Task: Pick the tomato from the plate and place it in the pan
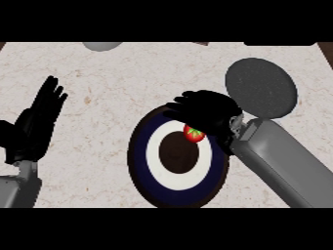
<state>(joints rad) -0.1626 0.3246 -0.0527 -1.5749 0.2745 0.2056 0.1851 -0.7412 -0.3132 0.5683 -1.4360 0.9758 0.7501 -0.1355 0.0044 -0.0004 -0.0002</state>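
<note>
A round plate [149,166] with a dark blue rim, a white ring and a brown centre lies on the counter near the middle. A small red tomato [194,133] with a green stalk sits on the white ring at the plate's upper right. My right hand [211,113] is directly over it, fingers not around it and leaving its top in view. The dark grey round pan [261,88] lies flat to the upper right, close behind that hand. My left hand [35,122] rests open at the left, fingers up, holding nothing.
A grey rounded object [101,46] shows at the counter's far edge, upper left. A small brown item [201,44] sits at the far edge, centre. Dark wood floor shows past the marble counter's left and right edges.
</note>
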